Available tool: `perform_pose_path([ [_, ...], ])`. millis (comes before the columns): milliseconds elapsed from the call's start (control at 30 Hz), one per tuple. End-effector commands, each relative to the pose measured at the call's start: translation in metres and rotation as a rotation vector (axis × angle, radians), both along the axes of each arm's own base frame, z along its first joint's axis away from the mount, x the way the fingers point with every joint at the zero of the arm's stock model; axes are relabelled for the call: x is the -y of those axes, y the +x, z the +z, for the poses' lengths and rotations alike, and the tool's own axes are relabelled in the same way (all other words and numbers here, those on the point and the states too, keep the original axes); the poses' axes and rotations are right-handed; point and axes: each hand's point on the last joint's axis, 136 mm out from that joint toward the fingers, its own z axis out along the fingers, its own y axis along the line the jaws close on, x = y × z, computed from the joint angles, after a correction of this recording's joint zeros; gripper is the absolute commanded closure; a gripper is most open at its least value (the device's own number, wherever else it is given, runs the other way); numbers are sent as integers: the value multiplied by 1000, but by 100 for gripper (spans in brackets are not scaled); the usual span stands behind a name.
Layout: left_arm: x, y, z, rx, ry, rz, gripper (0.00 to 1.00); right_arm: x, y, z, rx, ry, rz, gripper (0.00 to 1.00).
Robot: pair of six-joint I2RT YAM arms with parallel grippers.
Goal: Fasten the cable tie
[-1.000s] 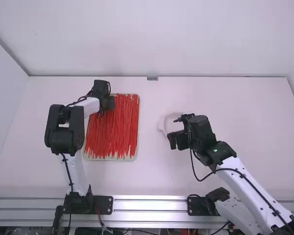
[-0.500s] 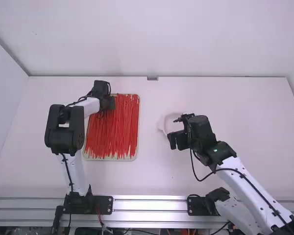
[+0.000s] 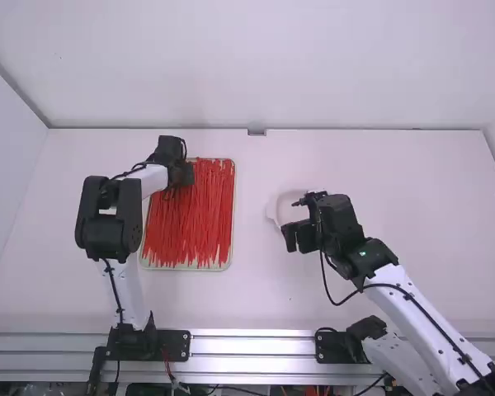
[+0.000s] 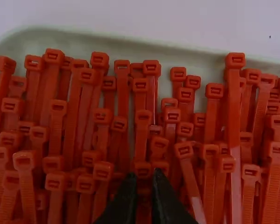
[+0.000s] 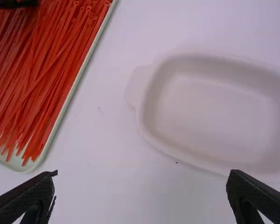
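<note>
Cable ties (image 3: 190,216) – a red heap – lie lengthwise in a pale tray (image 3: 233,216) on the white table (image 3: 396,181), left of the middle. The left gripper (image 3: 177,175) is down on the tray's far left corner. Its jaws are drawn nearly together among the heads (image 4: 130,116), apparently pinching one strap, though the contact is hard to make out. The right gripper (image 3: 295,219) hangs high above an empty white dish (image 5: 214,112) – jaws wide apart, well clear of the ties.
</note>
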Motion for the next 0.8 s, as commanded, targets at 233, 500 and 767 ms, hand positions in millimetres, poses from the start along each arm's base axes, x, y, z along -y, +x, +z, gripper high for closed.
perform_pose_path([
  [233,-5,-9,-8,-25,1,14,98,-5,4,13,23,15,5,2],
  [500,-5,2,12,21,-1,17,98,-5,4,13,23,15,5,2],
  [767,-5,22,70,144,-2,16,98,-5,4,13,22,16,6,2],
])
